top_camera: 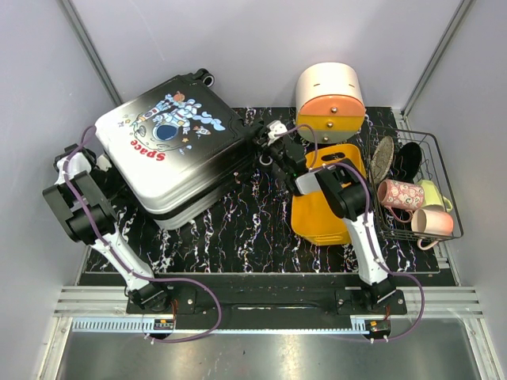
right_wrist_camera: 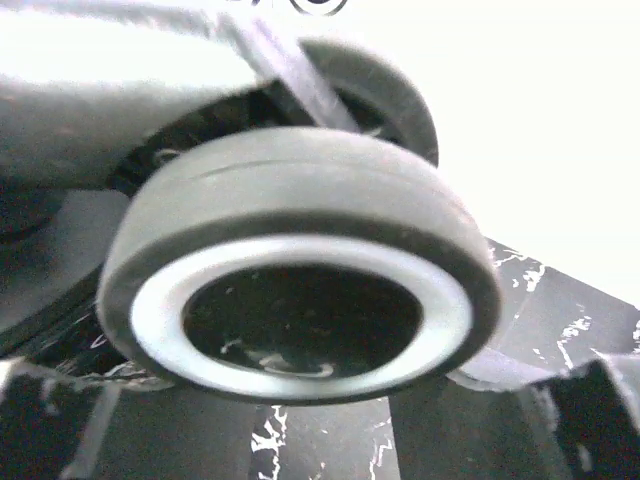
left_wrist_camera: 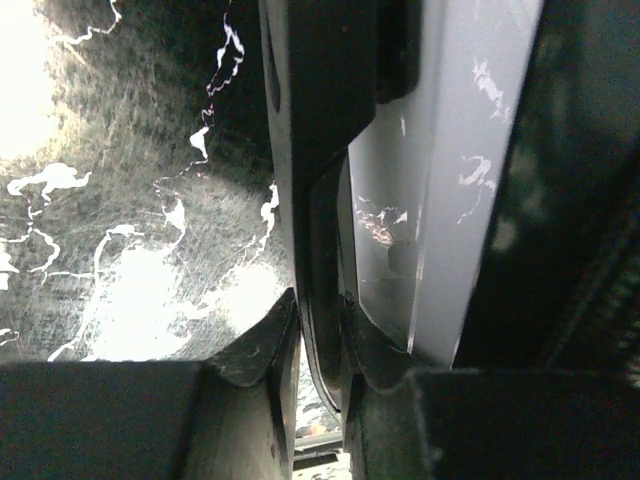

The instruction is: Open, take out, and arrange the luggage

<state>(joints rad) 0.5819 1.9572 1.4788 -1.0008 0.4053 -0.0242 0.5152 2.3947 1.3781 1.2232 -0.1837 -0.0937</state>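
From above, the luggage [top_camera: 170, 146] lies flat and closed at the back left of the mat [top_camera: 238, 229], print side up, so no part of the opening looks done yet. The left gripper [top_camera: 101, 164] sits at its left edge and the right gripper [top_camera: 268, 141] at its right corner, apparently one to steady the case and the other to work at it. The right arm reaches over the tray [top_camera: 321, 214]. The drawer box [top_camera: 330, 99] stands just behind that, and a basket [top_camera: 436, 142] of mugs [top_camera: 400, 194] is at the far right. These crowd the right side, leaving little room there to swing the lid or set things out. In the left wrist view the fingers [left_wrist_camera: 245, 365] are nearly together, with a thin dark rim of the case running down between them. This reads as a pinch on the shell's edge, probably to keep the case from sliding. The right wrist view is filled by a wheel [right_wrist_camera: 300, 290], very close and blurred. The jaws stand apart low at either side and grip nothing. The wheel is in the way of the seam, so that arm likely has to move off the corner.
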